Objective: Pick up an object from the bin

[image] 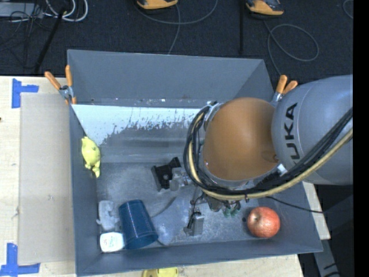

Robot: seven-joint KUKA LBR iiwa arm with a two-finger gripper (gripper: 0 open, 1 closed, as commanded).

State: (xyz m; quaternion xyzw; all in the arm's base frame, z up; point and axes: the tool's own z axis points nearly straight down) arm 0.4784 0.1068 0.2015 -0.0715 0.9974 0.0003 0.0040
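My gripper [194, 223] reaches down under the arm's orange cover, and one grey fingertip stands near the bin floor at the front middle. A red apple [263, 222] lies to its right at the front right, apart from the fingertip. A small black blocky thing [166, 173] sits on the floor to the upper left of the fingertip, at the cover's left edge. A small green thing [231, 211] peeks out from under the cover, between the fingertip and the apple. Nothing shows between the fingers.
A blue cup [137, 224] lies on its side at the front left, with a pale whitish thing [106, 212] and a small white piece [111, 241] next to it. A yellow toy [90, 154] rests against the left wall. The arm's cover hides the bin's right middle.
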